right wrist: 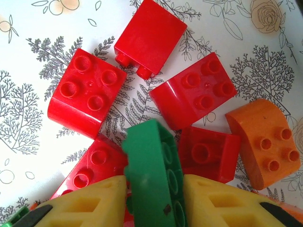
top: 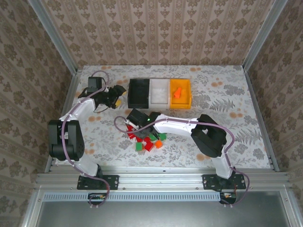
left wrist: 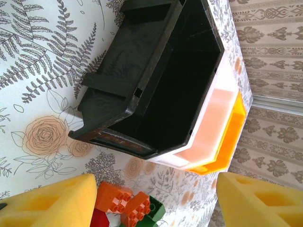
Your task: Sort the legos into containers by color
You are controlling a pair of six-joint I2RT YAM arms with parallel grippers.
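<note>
My right gripper [right wrist: 154, 182] is shut on a green lego [right wrist: 150, 161] standing on edge, a yellow pad against each side. Red legos [right wrist: 87, 94] and an orange lego [right wrist: 264, 142] lie around it on the table. From above, this gripper [top: 137, 124] sits over the back part of the lego pile [top: 147, 141]. My left gripper [top: 113, 97] hovers open beside the black container [top: 131, 92]; its fingers [left wrist: 45, 205] hold nothing. The white container [top: 160, 100] and the orange-yellow container [top: 189, 92] stand in the same row. An orange lego [top: 177, 91] lies in the orange-yellow one.
In the left wrist view the black container [left wrist: 118, 61] looks empty, with the white one [left wrist: 220, 106] and orange-yellow one [left wrist: 234, 132] behind it. Two orange legos [left wrist: 113, 198] and a green one [left wrist: 156, 210] lie near the left fingers. Metal rails frame the floral table [top: 227, 99].
</note>
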